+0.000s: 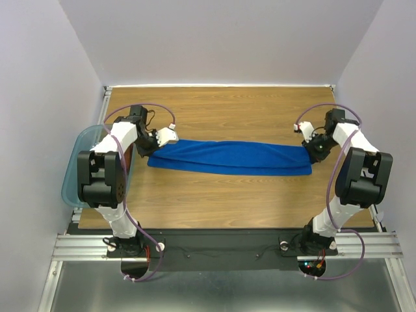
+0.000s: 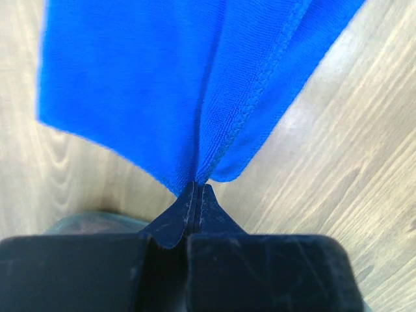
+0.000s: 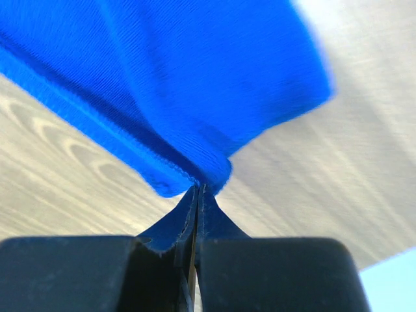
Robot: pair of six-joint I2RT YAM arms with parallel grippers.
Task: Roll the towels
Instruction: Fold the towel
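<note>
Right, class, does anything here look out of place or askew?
Only the teal bin: it seems to overhang the left edge of the table. The blue towel is stretched, folded, between the left gripper and right gripper; nothing looks torn.

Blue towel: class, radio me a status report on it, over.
Left jaws, right jaws: shut, pinching opposite ends. Blue towel stretched between them, folded lengthwise, not rolled. Teal bin beside left arm, off the towel.
</note>
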